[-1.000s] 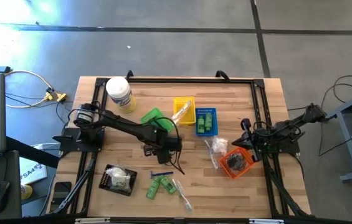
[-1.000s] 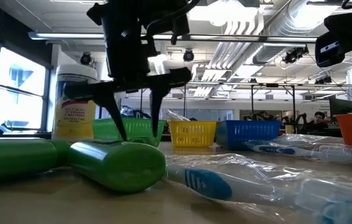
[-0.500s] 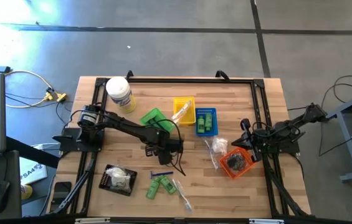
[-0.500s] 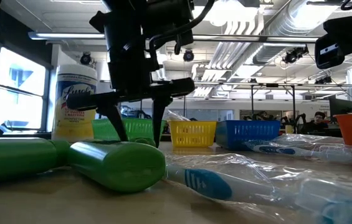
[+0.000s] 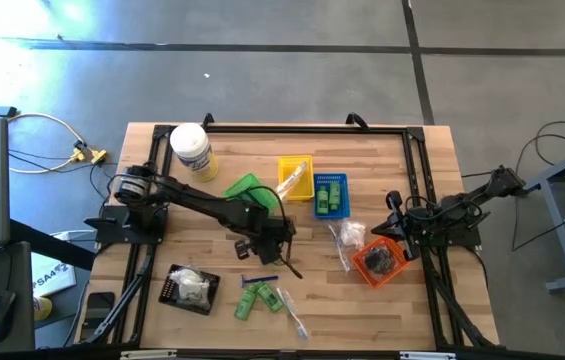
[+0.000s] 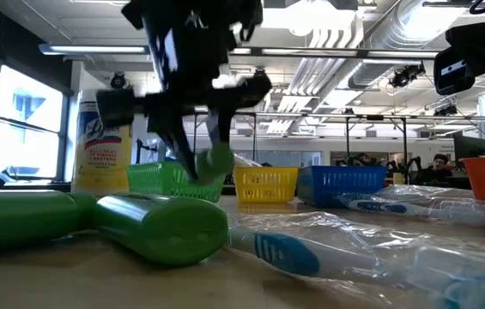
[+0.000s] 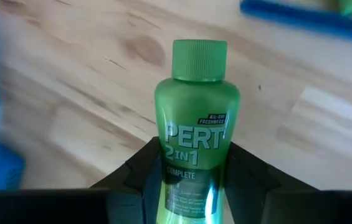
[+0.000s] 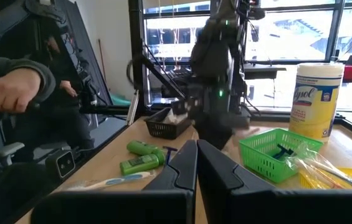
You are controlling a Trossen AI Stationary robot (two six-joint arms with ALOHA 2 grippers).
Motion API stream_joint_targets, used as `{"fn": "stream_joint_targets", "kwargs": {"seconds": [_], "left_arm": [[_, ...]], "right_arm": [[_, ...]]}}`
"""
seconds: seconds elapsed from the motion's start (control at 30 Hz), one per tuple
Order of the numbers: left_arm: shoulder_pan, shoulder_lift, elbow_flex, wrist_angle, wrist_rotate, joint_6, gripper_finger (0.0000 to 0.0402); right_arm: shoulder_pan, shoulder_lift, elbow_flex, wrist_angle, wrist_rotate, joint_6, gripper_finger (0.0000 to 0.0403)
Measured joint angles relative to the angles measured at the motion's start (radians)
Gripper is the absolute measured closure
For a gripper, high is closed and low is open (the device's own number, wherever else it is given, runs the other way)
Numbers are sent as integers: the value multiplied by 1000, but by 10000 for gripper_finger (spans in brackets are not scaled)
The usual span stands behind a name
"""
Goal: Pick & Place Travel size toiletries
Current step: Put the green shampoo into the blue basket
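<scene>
Clearly the left fingers [image 7: 191, 180] clench the light, stiff, slick green bottle [image 7: 195, 124] mid-body, cap at 12 o'clock; right fingers [image 8: 197, 163] clenched empty.

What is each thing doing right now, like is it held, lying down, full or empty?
Left hand: shut on the green bottle.
Green bottle: cap on, held above the table.
Right hand: shut, holding nothing.
Wipes jar: upright, lid on.
Blue basket: holds green bottles.
Yellow basket: holds clear wrapped items.
Orange basket: holds dark pieces.
Toothbrush: lying flat, wrapped.
</scene>
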Motion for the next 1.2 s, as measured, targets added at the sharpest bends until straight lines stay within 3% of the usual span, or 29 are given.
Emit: {"fn": "stream_joint_targets", "kwargs": {"seconds": [0.1, 0.23, 0.33, 0.6, 0.83, 0.93, 1.03, 1.2], "left_arm": [[1, -48, 0, 21, 51, -77, 271], [34, -108, 2, 80, 235, -244, 270], [67, -121, 3, 137, 304, -420, 270], [144, -113, 2, 388, 305, -1007, 270], [212, -113, 2, 639, 237, -1376, 270], [257, -98, 10, 672, 162, -1472, 270], [306, -40, 67, 603, 148, -1529, 270], [329, 52, 192, 544, 175, -1422, 270]], "right_arm": [[0, 0, 0, 0, 0, 0, 399], [0, 0, 0, 1, 0, 0, 399], [0, 0, 0, 8, 0, 0, 398], [0, 0, 0, 11, -2, 11, 398], [0, 0, 0, 12, -1, 15, 399], [0, 0, 0, 13, -1, 15, 399], [0, 0, 0, 16, -3, 15, 400], [0, 0, 0, 25, -3, 15, 399]]}}
